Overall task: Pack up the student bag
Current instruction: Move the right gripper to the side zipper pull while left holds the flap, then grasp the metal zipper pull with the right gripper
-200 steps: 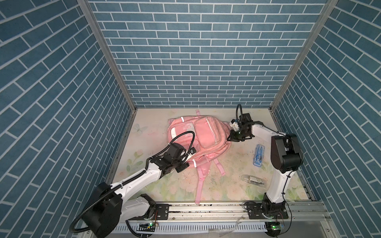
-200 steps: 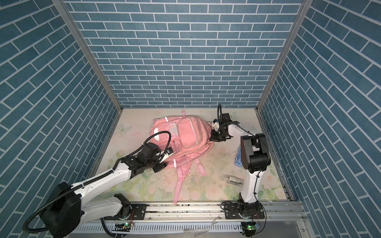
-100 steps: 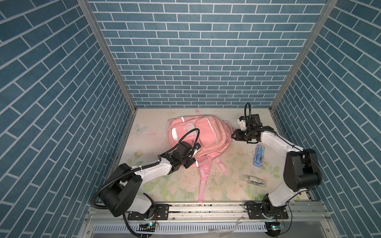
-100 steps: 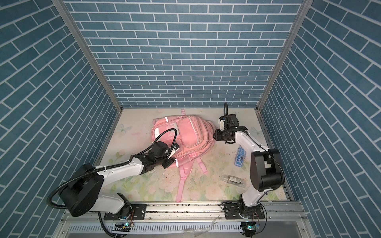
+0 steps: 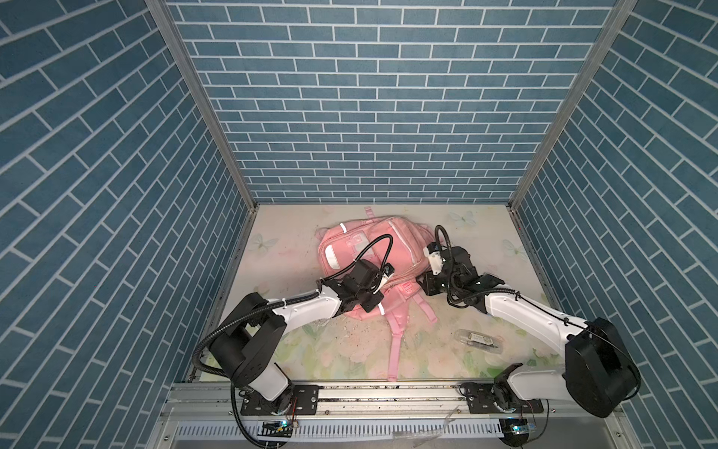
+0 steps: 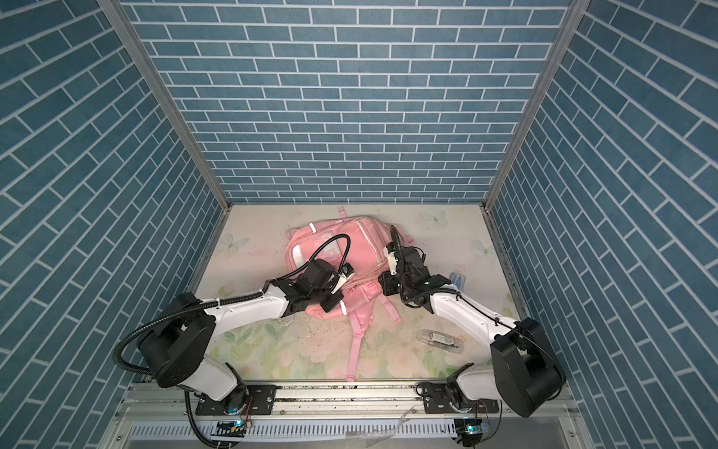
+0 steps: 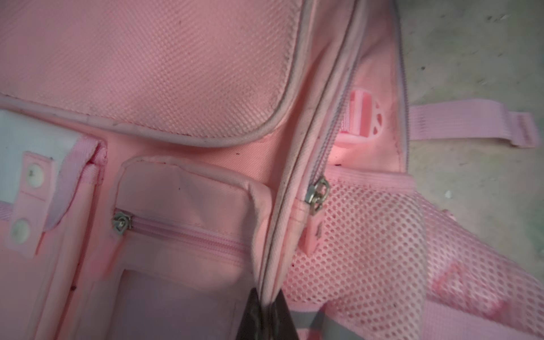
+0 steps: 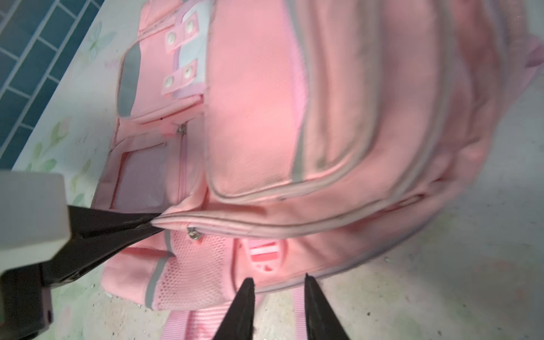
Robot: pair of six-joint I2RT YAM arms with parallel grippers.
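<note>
I see the student bag (image 5: pixel 404 248) mid-frame in both top views. My left gripper (image 7: pixel 266 307) pinches its zipper seam (image 7: pixel 295 164) (tips tight together); my right gripper (image 8: pixel 278 285) hangs parted just right of it.

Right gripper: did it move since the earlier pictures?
Yes. The right gripper moved away from the back wall, toward the front rail.

1. Mid-table: student bag (image 5: pixel 404 248) fills it, no way thru the centre.
2. Near side of bag: left gripper (image 8: pixel 147 225) clamped on the seam by the mesh pocket, so that side's blocked.
3. Right gripper (image 8: pixel 278 282), jaws apart, sits just beside the bag's edge. Tight there.
4. Front: long strap (image 5: pixel 395 350) runs to the rail, mat (image 5: pixel 279 248) free either side.
5. Front-right: clear case (image 5: pixel 480 341) lies near the right arm, blue packet (image 6: pixel 457 279) behind.
6. Back-left: wide open.
</note>
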